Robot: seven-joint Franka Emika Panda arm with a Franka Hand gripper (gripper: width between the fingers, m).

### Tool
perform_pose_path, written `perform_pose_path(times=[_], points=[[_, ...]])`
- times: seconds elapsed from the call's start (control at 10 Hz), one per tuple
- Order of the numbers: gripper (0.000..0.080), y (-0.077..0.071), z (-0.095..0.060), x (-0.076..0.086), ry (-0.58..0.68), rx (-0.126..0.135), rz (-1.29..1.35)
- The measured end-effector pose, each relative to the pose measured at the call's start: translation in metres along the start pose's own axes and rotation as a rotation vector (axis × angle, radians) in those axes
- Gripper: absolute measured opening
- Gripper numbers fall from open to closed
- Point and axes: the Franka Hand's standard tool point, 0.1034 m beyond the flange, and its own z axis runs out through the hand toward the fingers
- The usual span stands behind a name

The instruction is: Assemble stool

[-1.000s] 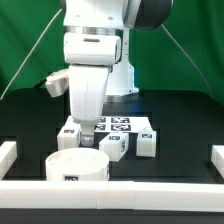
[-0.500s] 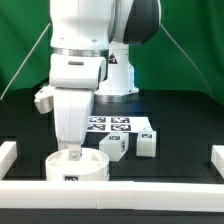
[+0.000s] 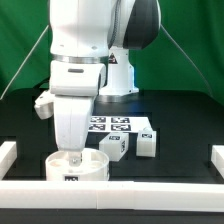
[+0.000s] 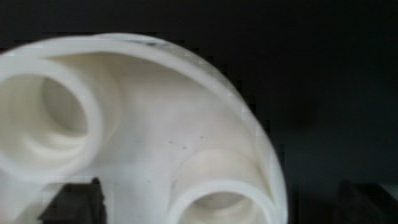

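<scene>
Two blocky white legs lie on the black table, both off to the exterior view's right of the seat: the closer leg sits just beside the seat's rim, and the outer leg lies beyond that. Each shows a small black-and-white tag. The seat itself, round, low and white, rests near the front rail with a tag on its side wall. Right above the seat stands the arm, big and white, and the gripper reaches down into the seat's top from straight overhead. Over to the wrist view: the seat fills much of the picture, a thick curved wall with two round recesses sunk in its surface. The dark fingertips show at either side of it, far apart, jaws spread wide, with the seat's rim lying between them. Whether a finger touches the plastic, I cannot tell. Behind the seat, past the closer leg, the marker board lies flat on the table. One side rail stands near the seat on the exterior view's left, the other side rail well apart from the seat on that view's right, and a green curtain hangs far behind the seat.
</scene>
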Motion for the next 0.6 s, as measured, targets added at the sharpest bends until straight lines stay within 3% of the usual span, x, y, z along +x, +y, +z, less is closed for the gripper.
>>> perform_pose_path(times=[0.5,0.6], points=[[0.0649,-0.0052,0.0092,0.0005,0.002,0.016,0.0],[0.0527,-0.0053,0.0093,0.0005,0.002,0.016,0.0]])
